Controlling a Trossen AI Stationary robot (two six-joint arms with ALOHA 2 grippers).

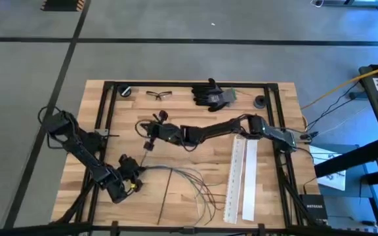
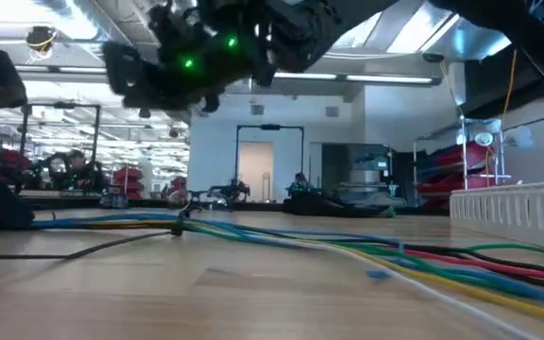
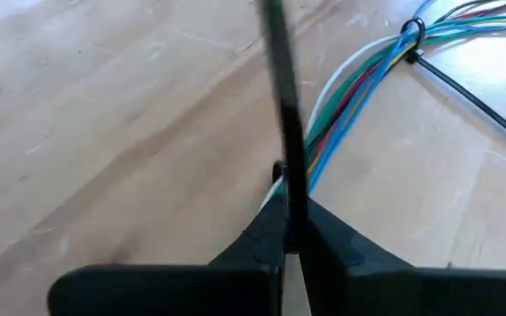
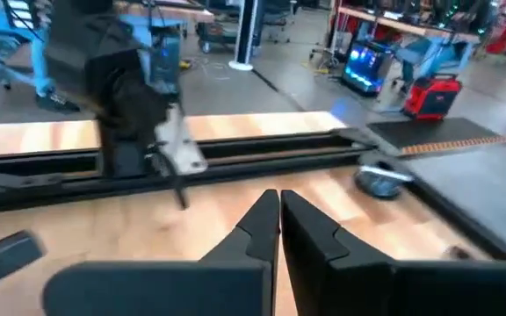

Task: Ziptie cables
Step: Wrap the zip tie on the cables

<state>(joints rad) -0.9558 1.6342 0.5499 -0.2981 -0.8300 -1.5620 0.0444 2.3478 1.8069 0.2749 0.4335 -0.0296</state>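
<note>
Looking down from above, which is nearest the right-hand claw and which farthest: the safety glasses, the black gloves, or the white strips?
From the right gripper, near the table's middle:
1. Safety glasses, just beyond it toward the far edge.
2. Black gloves, far edge, further right.
3. White strips, right side, toward the near edge.

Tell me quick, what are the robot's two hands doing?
Left gripper: shut on a thin black zip tie, near the cables.
Right gripper: shut, holding nothing, above the table's middle.
</note>
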